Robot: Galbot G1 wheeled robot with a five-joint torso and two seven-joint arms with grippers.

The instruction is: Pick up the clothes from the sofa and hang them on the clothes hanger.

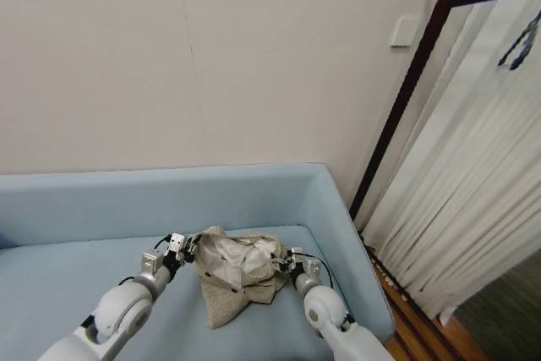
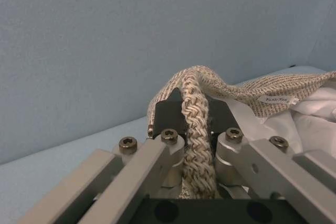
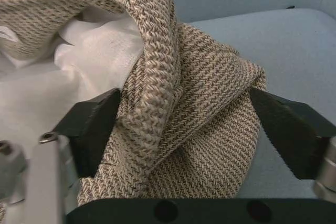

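The beige woven jacket [image 1: 237,281] with its white lining lies bunched on the seat of the light blue sofa [image 1: 84,209], near the right armrest and between my two arms. My left pincer [image 1: 182,247] [image 2: 191,108] is clenched on the jacket's thick braided edge, which runs straight through its fingers. My right pincer [image 1: 287,259] [image 3: 182,95] is released, its dark fingers spread wide on either side of a fold. The dark wooden clothes rack [image 1: 406,90] stands beyond the sofa's right end, by the curtain.
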